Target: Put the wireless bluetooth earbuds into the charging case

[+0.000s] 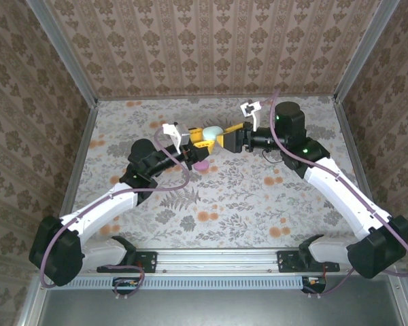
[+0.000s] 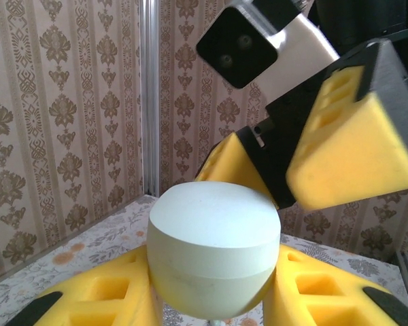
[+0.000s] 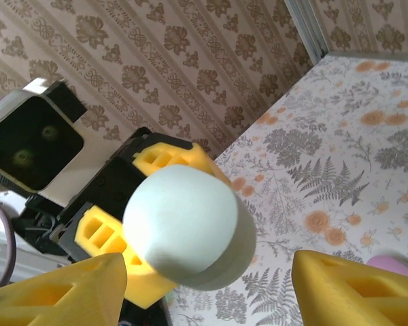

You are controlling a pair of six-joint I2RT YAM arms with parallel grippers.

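My left gripper [image 2: 214,275] is shut on a mint-green oval charging case [image 2: 214,248], holding it up off the table by its lower half. A seam runs round the case and its lid looks closed. In the top view the case [image 1: 213,131] hangs over the middle back of the table between my left gripper [image 1: 202,140] and my right gripper [image 1: 226,139]. My right gripper [image 3: 211,288] is open, its yellow fingers [image 3: 357,288] spread wide on either side of the case [image 3: 183,224] without touching it. The earbuds are out of view.
A pink oval case [image 1: 201,165] lies on the floral tabletop [image 1: 258,204] just in front of the grippers, and its edge [image 3: 398,263] shows in the right wrist view. Patterned walls close off the back and both sides.
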